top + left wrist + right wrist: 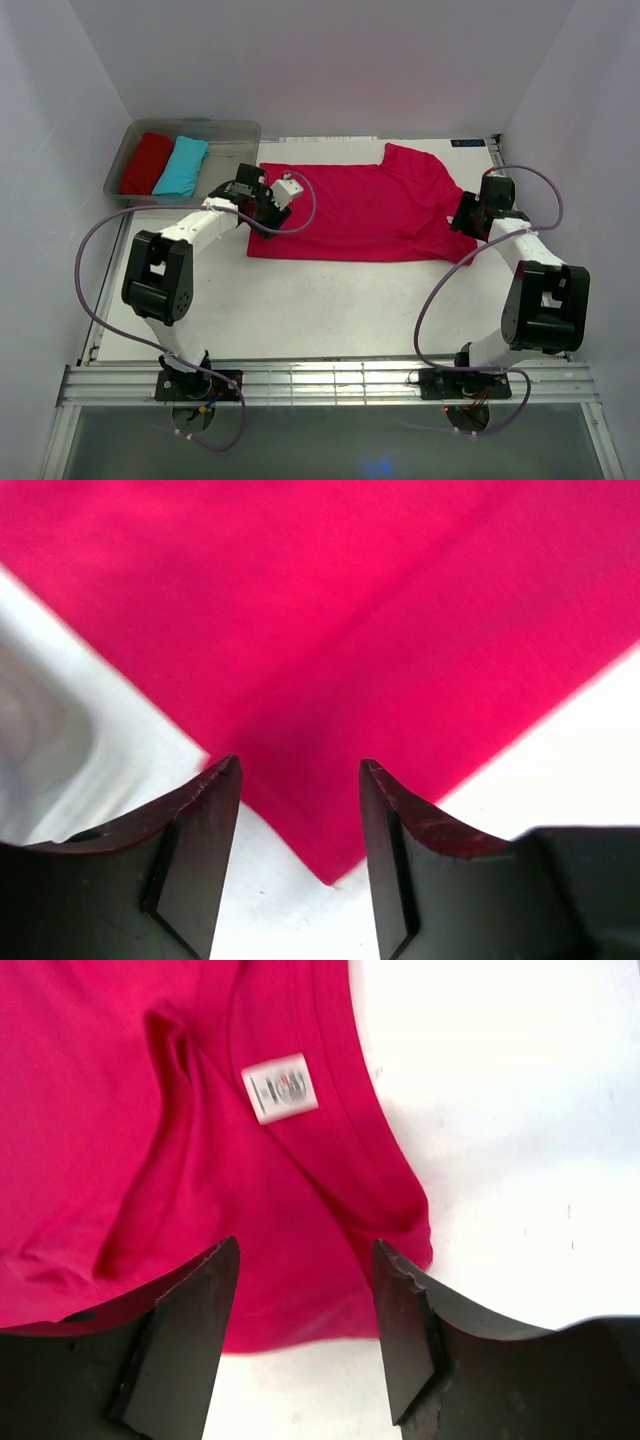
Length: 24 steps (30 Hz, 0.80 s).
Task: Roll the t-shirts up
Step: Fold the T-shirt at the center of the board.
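Note:
A bright magenta-pink t-shirt (365, 212) lies flat across the back of the white table, folded lengthwise. My left gripper (268, 196) is open, over the shirt's left end; in the left wrist view a corner of the shirt (330, 810) lies between my open fingers (205, 825), not gripped. My right gripper (462, 218) is open at the shirt's right end. In the right wrist view the collar with its white label (280, 1088) lies ahead, and the shirt's edge (300, 1300) sits between the open fingers (400, 1300).
A clear plastic bin (225, 132) stands at the back left, holding a red cloth roll (146, 163) and a turquoise cloth roll (181, 166). White walls close in on both sides and the back. The table's front edge has a metal rail (330, 383).

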Each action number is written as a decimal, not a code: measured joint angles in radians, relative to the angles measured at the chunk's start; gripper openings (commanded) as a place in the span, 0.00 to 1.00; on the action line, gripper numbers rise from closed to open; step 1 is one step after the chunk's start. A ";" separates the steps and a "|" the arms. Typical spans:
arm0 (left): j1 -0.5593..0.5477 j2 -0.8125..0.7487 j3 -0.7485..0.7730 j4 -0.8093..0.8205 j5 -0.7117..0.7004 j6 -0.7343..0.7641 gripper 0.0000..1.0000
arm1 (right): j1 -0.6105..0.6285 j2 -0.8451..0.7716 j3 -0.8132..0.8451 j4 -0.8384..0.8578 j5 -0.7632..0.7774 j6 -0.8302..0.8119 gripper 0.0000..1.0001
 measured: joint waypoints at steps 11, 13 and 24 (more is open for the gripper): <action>-0.058 0.009 -0.183 0.063 -0.110 0.190 0.65 | -0.119 0.026 -0.124 0.021 -0.185 0.002 0.53; -0.057 0.010 -0.188 0.084 -0.116 0.195 0.54 | -0.120 0.029 -0.137 0.031 -0.211 0.001 0.45; -0.060 0.015 -0.221 0.153 -0.134 0.215 0.00 | -0.127 0.046 -0.133 0.057 -0.217 0.005 0.08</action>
